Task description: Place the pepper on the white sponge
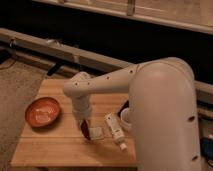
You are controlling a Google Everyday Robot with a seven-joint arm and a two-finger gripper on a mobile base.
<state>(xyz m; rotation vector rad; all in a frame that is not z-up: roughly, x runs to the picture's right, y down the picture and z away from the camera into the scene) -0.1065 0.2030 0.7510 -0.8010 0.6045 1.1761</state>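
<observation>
One small, dark red, glossy pepper (86, 132) is clamped in the claw (84, 126), low over the wooden tabletop (50, 146), just beside the left edge of the one flat whitish sponge (97, 133). One round orange-red bowl (42, 111) sits well left. One elongated white bottle (115, 131) and one round white cup (126, 117) lie to the right.

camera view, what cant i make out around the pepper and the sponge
Camera view:
- Small dark red pepper at the gripper, low over the wooden table: whether it touches the flat white sponge beside it; too small to tell.
- Round white cup: right side hidden by the robot's white arm.
- Table: right end behind the same arm.
- Round orange-red bowl: pale patch inside, too small to identify.
</observation>
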